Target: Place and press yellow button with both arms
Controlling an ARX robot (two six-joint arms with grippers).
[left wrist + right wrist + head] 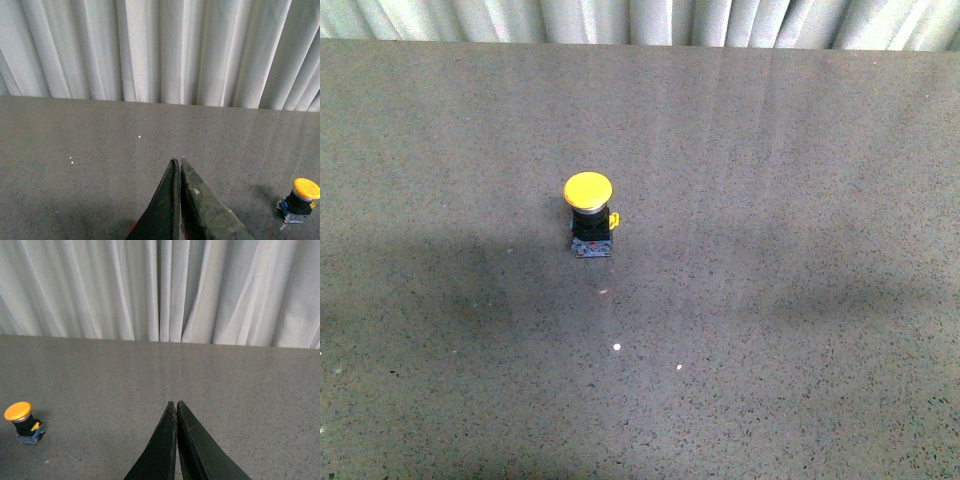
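Yellow button [589, 214] stands upright near the middle of the grey table [800, 300], touching nothing; I judge it light, rigid and top-heavy, best pinched around its black body beneath the smooth cap. My left gripper [179, 161] and right gripper [176, 403] hover well apart from it on either side, both with fingers pressed together, holding nothing.

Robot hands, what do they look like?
Each hand ends in two flat, dark fingers tapering to a point. The left hand looks greenish black and scuffed, with a bit of red near its base. The right hand is plain black and smooth.
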